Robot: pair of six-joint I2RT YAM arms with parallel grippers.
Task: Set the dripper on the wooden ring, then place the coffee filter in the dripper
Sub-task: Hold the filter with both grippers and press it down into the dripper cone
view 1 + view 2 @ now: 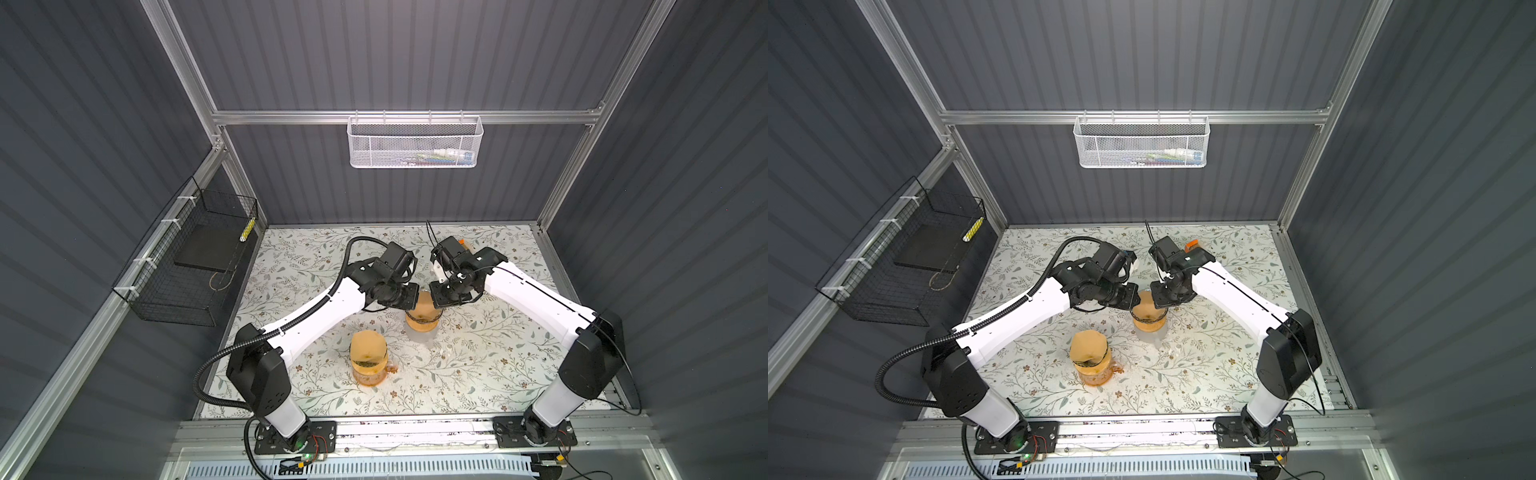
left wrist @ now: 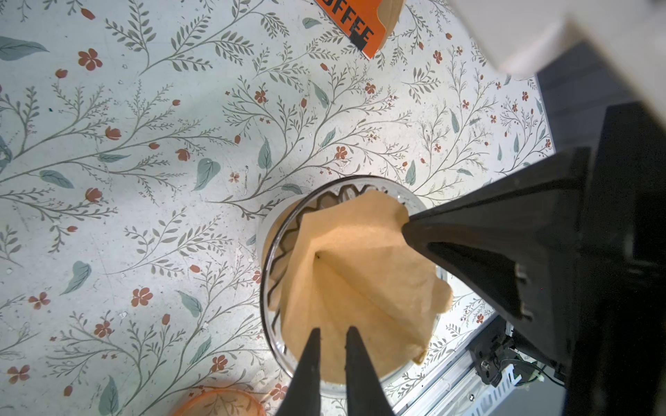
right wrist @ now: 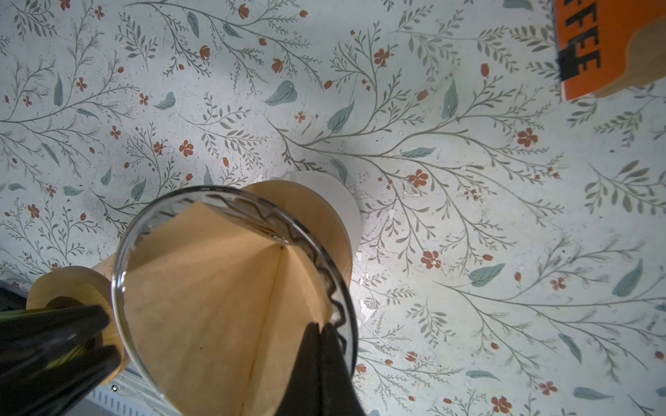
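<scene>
A clear glass dripper (image 3: 119, 288) with a wooden collar stands on a white base mid-table, also in a top view (image 1: 422, 326). The brown paper coffee filter (image 2: 360, 270) sits opened as a cone inside it, its top edge above the rim. My right gripper (image 3: 320, 326) is shut on the filter's edge at the rim; the left wrist view shows the pinch too. My left gripper (image 2: 332, 329) hovers over the opposite side of the rim, its fingers a narrow gap apart with nothing between them. Both grippers meet over the dripper in both top views.
An orange dripper (image 1: 368, 365) with a brown filter over it stands in front of and left of the glass one. An orange coffee-filter packet (image 3: 605, 47) lies behind the dripper. A white mesh basket (image 1: 415, 141) hangs on the back wall and a black wire basket (image 1: 187, 266) on the left wall.
</scene>
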